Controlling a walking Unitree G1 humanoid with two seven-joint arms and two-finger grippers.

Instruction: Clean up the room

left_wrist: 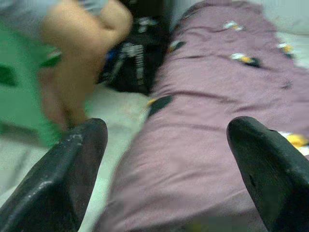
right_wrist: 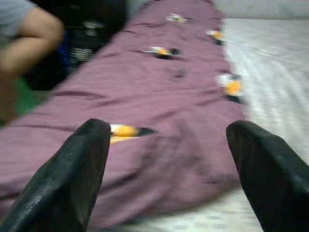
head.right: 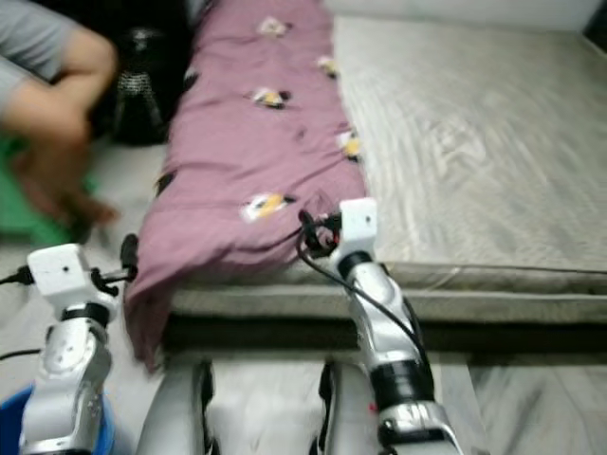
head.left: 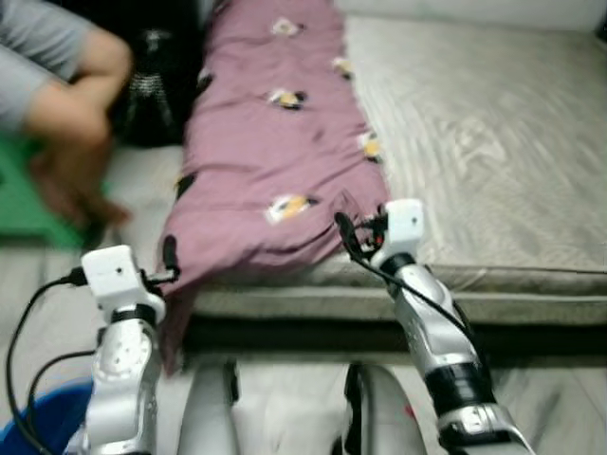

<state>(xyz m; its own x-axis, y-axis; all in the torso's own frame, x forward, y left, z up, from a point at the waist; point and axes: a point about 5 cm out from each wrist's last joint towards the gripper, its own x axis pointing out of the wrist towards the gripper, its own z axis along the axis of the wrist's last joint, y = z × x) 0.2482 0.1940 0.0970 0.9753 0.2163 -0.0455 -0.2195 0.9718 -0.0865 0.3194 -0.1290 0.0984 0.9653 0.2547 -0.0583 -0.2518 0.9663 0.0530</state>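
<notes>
Both hands, left point(left_wrist: 164, 169) and right point(right_wrist: 169, 169), gape released before the long, soft mauve blanket point(head.left: 266, 152).

Count of items in view:

- Mattress point(head.left: 474, 142): one, grey, from centre out to 3 o'clock.
- Blanket point(head.left: 266, 161): one, purple, running from 12 o'clock down to 7 o'clock along the mattress's left side. Six small yellow-and-black printed motifs can be counted on it; blur may hide more.
- Person point(head.left: 66, 85): one, at 10 o'clock.
- Black bag point(head.left: 152, 85): one, at 11 o'clock.
- Blue bucket point(head.left: 28, 431): one, at 7 o'clock.
- Robot arms: two.
</notes>
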